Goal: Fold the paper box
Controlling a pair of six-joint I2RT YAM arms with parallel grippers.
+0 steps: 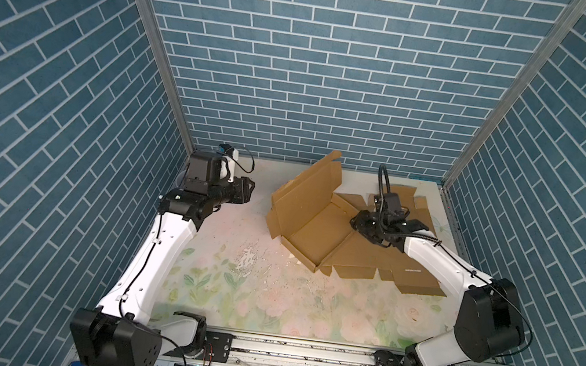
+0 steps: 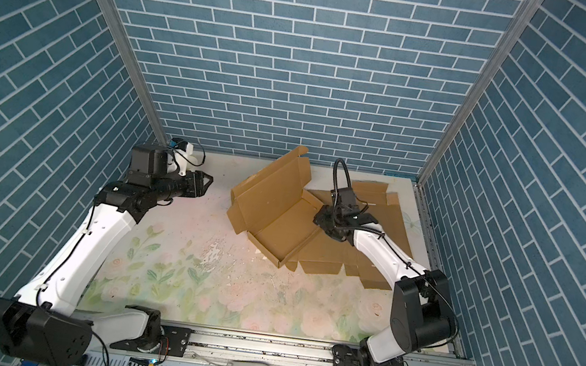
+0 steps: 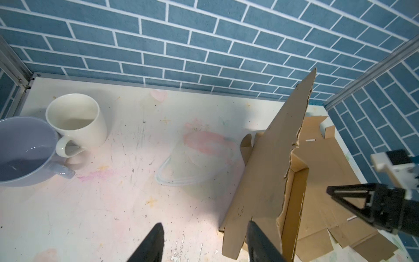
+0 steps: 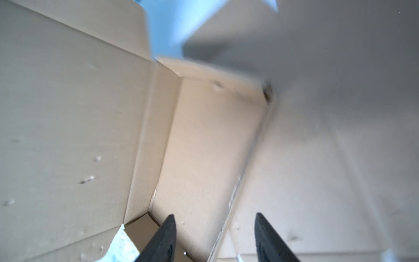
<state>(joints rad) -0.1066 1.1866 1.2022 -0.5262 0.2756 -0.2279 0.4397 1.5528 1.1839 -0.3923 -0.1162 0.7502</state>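
The brown paper box (image 1: 312, 217) (image 2: 275, 214) lies partly folded at the back right of the table. One large flap stands up on its left side, and more panels lie flat under the right arm. My left gripper (image 1: 250, 190) (image 2: 209, 182) (image 3: 205, 226) is open and empty, left of the box and apart from it. In the left wrist view one finger overlaps the raised flap (image 3: 272, 170). My right gripper (image 1: 355, 225) (image 2: 317, 218) (image 4: 215, 217) is open over the box's inner fold line (image 4: 204, 136), with nothing between its fingers.
A white mug (image 3: 77, 122) and a grey-blue cup (image 3: 22, 147) stand in the back left corner, hidden behind the left arm in both top views. Blue brick walls enclose three sides. A metal rail (image 1: 300, 350) runs along the front edge.
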